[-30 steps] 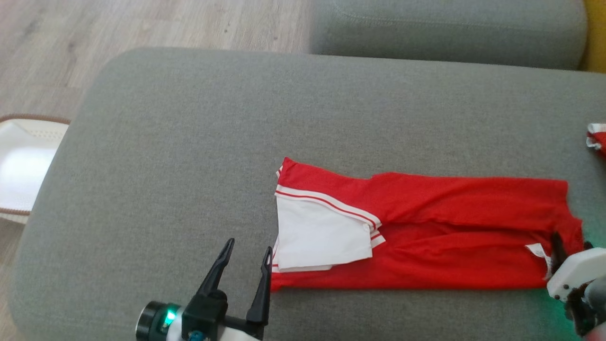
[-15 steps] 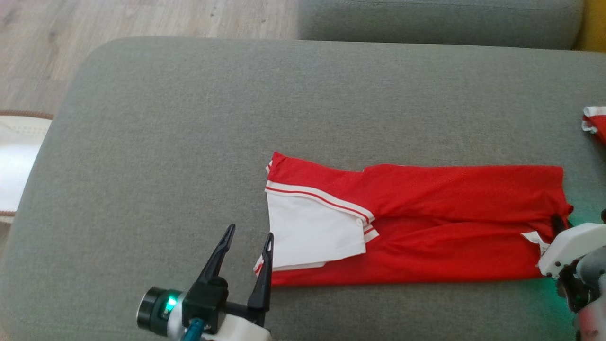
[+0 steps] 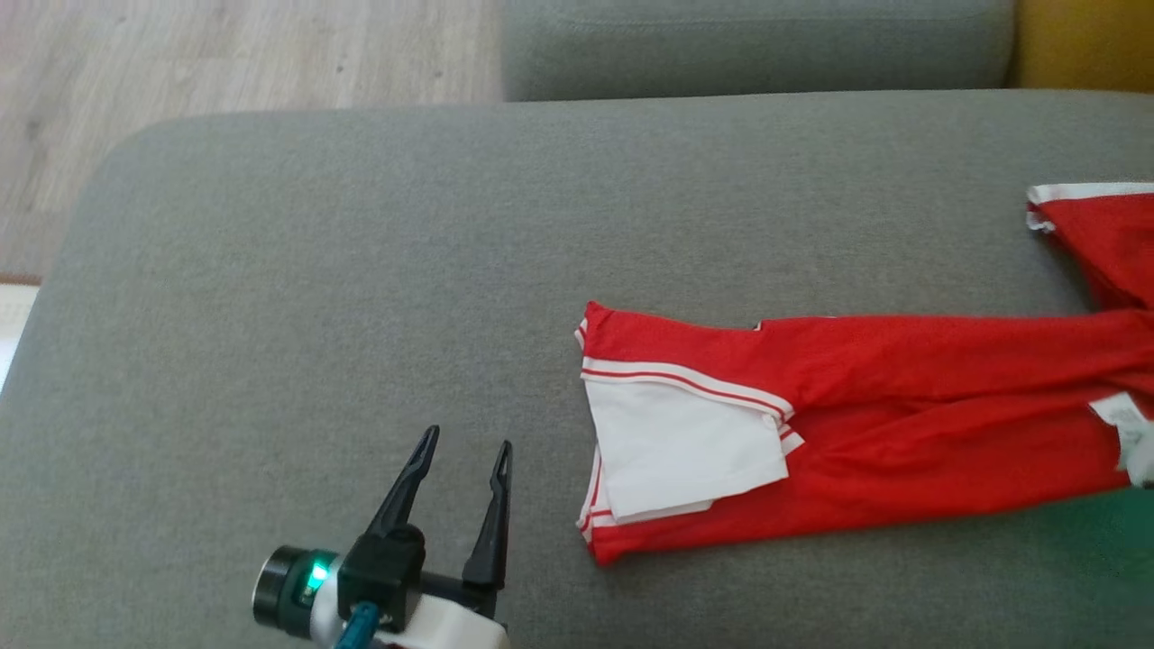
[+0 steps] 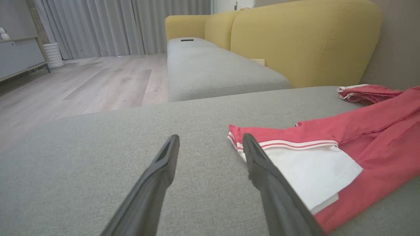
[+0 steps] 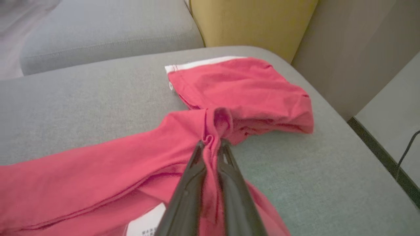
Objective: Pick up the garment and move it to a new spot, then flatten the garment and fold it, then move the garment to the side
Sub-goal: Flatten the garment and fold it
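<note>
The garment (image 3: 902,424) is a red shirt with a white collar (image 3: 685,451), lying stretched across the grey cushion (image 3: 361,270). My left gripper (image 3: 466,442) stands open over bare cushion, a short way left of the collar end. In the left wrist view its fingers (image 4: 259,170) are spread, with the garment (image 4: 377,131) just to their right. In the right wrist view my right gripper (image 5: 211,144) is shut on a pinched ridge of the garment (image 5: 98,170) near its far end. Beyond it lies a bunched red fold (image 5: 242,88) with a white edge.
A second grey cushion (image 3: 757,45) and a yellow sofa back (image 4: 305,39) stand behind. Wooden floor (image 3: 180,63) lies to the far left. Close behind the bunched fold, the cushion's rounded edge (image 5: 328,108) drops toward a wall and a dark cable (image 5: 407,150).
My right gripper has shut on the garment's right end and drawn it rightward, opening a gap to the left gripper. The head camera has also shifted.
</note>
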`<state>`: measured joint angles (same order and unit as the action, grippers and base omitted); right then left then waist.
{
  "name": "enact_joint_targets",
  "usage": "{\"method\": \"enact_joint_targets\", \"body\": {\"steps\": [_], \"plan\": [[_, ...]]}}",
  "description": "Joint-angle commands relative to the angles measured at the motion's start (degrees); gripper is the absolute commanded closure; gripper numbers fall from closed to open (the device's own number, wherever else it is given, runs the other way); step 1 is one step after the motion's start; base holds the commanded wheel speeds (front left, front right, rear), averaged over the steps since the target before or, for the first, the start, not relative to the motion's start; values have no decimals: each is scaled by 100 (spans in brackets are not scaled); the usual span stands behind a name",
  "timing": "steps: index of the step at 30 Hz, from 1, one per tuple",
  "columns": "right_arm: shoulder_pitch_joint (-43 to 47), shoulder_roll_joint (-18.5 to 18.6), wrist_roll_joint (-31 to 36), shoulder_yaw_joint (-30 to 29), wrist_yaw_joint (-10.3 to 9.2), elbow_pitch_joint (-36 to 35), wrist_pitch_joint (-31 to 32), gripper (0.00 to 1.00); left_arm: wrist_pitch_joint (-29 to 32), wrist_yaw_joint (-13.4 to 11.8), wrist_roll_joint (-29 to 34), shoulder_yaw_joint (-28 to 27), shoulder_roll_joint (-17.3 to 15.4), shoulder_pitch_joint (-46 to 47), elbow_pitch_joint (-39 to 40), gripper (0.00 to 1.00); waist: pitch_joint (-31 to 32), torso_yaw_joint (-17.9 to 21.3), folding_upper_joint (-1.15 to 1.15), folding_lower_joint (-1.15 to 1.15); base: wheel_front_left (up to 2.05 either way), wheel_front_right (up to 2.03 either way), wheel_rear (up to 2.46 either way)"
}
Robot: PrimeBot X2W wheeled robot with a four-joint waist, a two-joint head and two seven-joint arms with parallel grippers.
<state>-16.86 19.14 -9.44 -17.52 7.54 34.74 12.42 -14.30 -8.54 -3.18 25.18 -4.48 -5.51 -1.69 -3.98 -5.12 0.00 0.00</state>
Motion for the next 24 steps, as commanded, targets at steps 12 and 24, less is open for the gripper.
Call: {"method": "enact_joint_targets", "body": {"steps": [12,24], "plan": [[661,-876,12,893,-5,-2663,602,100,-70,130,44,-145,106,105,57,0,341,-36,0,0,0,0,0],[1029,-1531,78,2366,-5,-3402,936,100,-70,254,115,-5,126,129,-28,0,427,-678,0,0,0,0,0]]}}
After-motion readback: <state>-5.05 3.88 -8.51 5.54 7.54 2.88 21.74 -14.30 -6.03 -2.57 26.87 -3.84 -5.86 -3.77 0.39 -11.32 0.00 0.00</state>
